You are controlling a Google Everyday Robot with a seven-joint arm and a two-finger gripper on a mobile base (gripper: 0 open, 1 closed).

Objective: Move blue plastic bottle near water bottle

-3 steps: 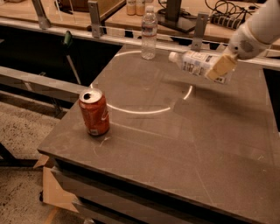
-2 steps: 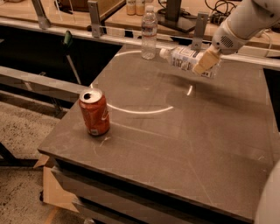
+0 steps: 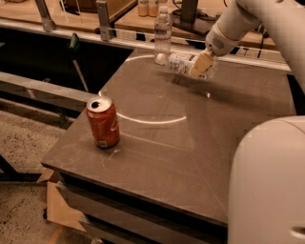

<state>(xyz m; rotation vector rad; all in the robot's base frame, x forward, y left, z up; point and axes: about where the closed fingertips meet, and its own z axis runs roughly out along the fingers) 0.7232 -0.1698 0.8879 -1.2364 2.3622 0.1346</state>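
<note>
The blue plastic bottle (image 3: pixel 180 62), clear with a white cap and a large white label, lies on its side in my gripper (image 3: pixel 202 65). The gripper is opening around the bottle's base end, with the bottle just above the far part of the table, cap pointing left. The water bottle (image 3: pixel 162 27), slim and ribbed with a white cap, stands upright at the table's far edge. The blue bottle's cap is close to the water bottle's base, just in front of it.
An opened orange soda can (image 3: pixel 103 122) stands near the dark table's (image 3: pixel 190 143) front left. A rail and shelves with small bottles (image 3: pixel 147 7) run behind the far edge. My arm's white housing (image 3: pixel 267 181) fills the lower right.
My gripper has carried the blue plastic bottle left and toward the far edge, bringing its cap close to the water bottle. The can and water bottle have not moved.
</note>
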